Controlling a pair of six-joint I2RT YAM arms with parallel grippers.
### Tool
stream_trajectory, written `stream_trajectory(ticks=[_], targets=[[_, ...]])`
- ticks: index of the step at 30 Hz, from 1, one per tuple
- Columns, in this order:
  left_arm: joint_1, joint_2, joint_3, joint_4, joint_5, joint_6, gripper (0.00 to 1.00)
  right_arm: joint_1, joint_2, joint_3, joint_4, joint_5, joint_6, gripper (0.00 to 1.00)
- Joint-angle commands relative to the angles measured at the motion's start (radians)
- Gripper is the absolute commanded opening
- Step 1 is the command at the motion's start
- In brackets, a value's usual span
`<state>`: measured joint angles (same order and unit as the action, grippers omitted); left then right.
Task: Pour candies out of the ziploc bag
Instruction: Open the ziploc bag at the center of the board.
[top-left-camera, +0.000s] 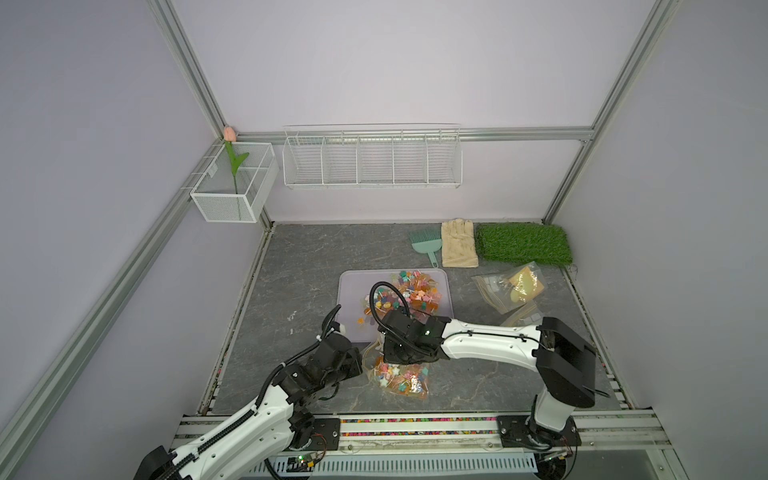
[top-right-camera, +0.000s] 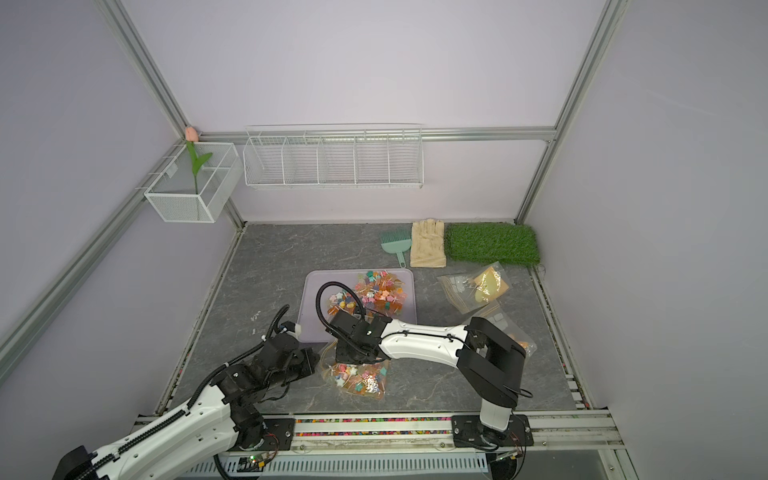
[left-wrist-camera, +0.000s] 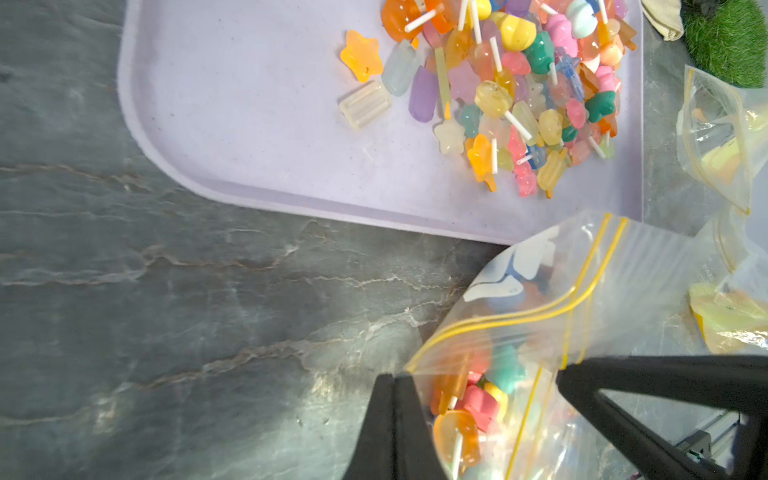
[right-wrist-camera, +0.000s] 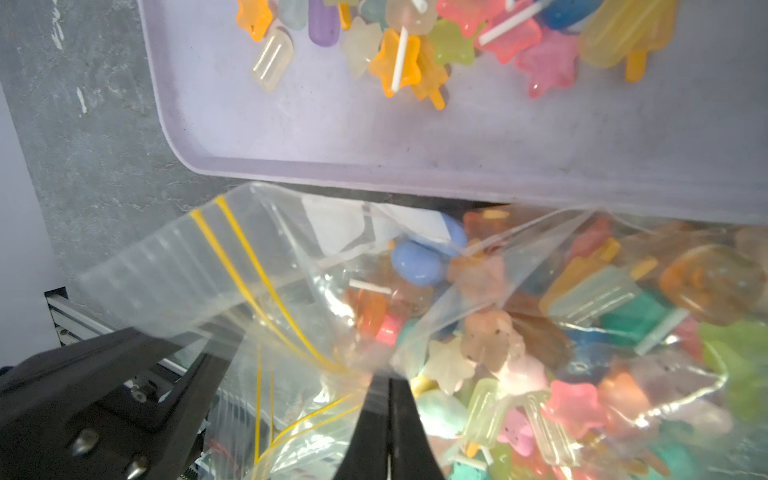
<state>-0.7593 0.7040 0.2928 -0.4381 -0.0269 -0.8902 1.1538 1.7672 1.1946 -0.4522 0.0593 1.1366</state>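
Clear plastic ziploc bag (top-left-camera: 399, 380) w/ yellow zip lines lies on the dark grey marble worktop (top-left-camera: 291, 270), near its front edge and just in front of the flat lilac plastic tray (top-left-camera: 351, 291). Bag holds small multicoloured star- and lolly-shaped candies (right-wrist-camera: 582, 332) on white sticks. More of the same are piled in the tray's far right part.

Left gripper (left-wrist-camera: 392, 390): fingers clenched, seemingly nipping the corner of the bag's lip. Right gripper (right-wrist-camera: 388, 395): fingers clenched on lip plastic, just beside the left one.

Key relation: bag's long axis runs from tray to front edge. Mouth end is at the tray's front rim w/ both grippers on it, and the candy mass lies behind them toward the front edge. Prob. next: lift mouth over rim, then get the closed end up.
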Motion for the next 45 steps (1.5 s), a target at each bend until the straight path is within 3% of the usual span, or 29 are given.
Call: stream_trajectory(ticks=[1,23,24,25,27,29,36,42,45], targets=[[0.006,-0.012,0.016,-0.04,-0.042,-0.019,0.0,-0.001,-0.029,-0.02,-0.01,0.022,-0.027,0.07],[0.006,-0.091,0.021,-0.1,-0.067,-0.015,0.0,-0.002,-0.103,0.161,-0.273,0.141,-0.181,0.07],[0.006,-0.097,0.025,-0.101,-0.067,-0.014,0.09,-0.002,-0.101,0.168,-0.279,0.139,-0.19,0.07],[0.006,-0.105,0.031,-0.102,-0.065,-0.012,0.31,-0.002,-0.099,0.174,-0.283,0.137,-0.196,0.07],[0.007,-0.13,0.05,-0.106,-0.057,-0.002,0.56,-0.003,-0.093,0.179,-0.279,0.129,-0.213,0.07],[0.006,-0.173,0.08,-0.118,-0.046,0.014,0.68,-0.007,-0.087,0.181,-0.271,0.114,-0.224,0.07],[0.006,-0.349,0.206,-0.238,-0.131,0.055,0.75,-0.009,-0.052,0.181,-0.195,0.015,-0.267,0.08],[0.007,-0.283,0.174,-0.156,-0.087,0.042,0.77,-0.019,-0.048,0.171,-0.167,-0.021,-0.274,0.34],[0.007,-0.214,0.156,-0.103,-0.039,0.042,0.78,-0.025,-0.075,0.149,-0.164,-0.017,-0.266,0.4]])
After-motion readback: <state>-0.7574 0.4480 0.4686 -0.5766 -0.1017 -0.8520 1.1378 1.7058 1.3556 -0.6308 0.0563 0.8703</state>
